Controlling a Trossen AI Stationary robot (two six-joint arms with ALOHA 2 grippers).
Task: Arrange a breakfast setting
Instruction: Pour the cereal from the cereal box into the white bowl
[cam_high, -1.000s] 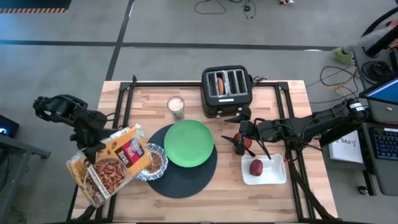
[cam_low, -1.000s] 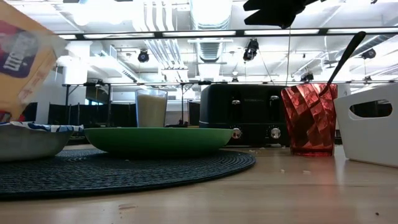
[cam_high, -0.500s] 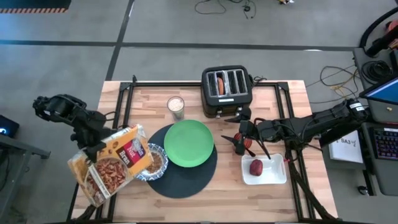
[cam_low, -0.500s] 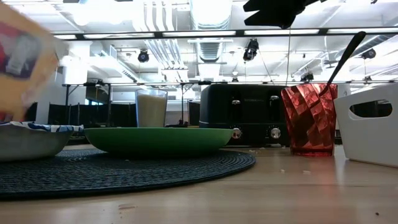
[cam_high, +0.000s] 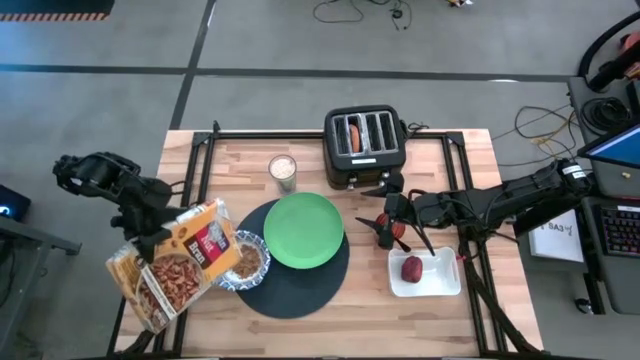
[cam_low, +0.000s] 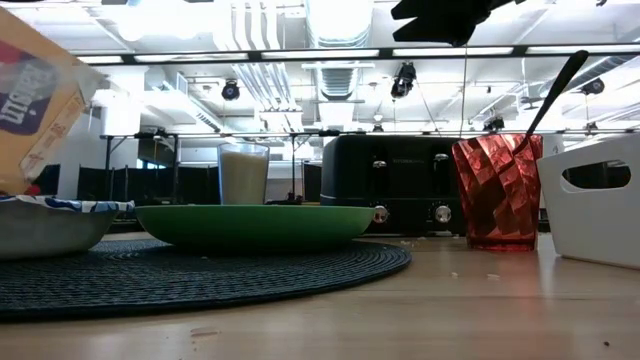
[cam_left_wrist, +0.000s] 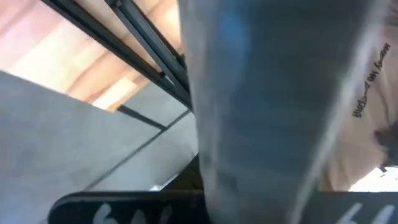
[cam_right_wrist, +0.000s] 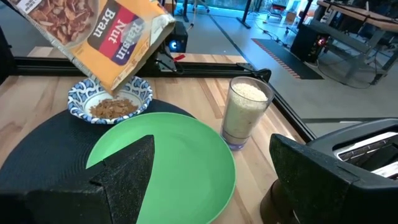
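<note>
My left gripper (cam_high: 150, 238) is shut on a yellow cereal box (cam_high: 176, 266), tilted with its open top over the blue-and-white bowl (cam_high: 246, 260); the bowl holds brown cereal (cam_right_wrist: 112, 109). The bowl and the green plate (cam_high: 303, 230) rest on the round dark placemat (cam_high: 297, 285). My right gripper (cam_right_wrist: 211, 186) is open and empty above the red cup (cam_high: 398, 236), which holds a black-handled utensil (cam_low: 550, 95). The dark red fruit (cam_high: 412, 268) lies in a white tray (cam_high: 440, 280). The bagel (cam_high: 355, 135) stands in the toaster (cam_high: 365, 150). My left gripper holds the cereal box by its long side toward the table's left edge (cam_high: 158, 248), about midway along. It comes from the table's left. The box is lifted clear and tipped, with its open end (cam_high: 215, 228) lowest, above the bowl. The box's wall (cam_left_wrist: 267, 93) hides the fingers in the wrist view.
A glass of pale, grainy dry food stands behind the plate, left of the black toaster. The white tray sits right of the placemat, just in front of the red cup. A black frame (cam_high: 200, 150) runs along the table's edges.
The cereal box has shaken a little in my left gripper over the bowl, shifting slightly toward the table's left edge and staying tipped. My right arm has kept still.
</note>
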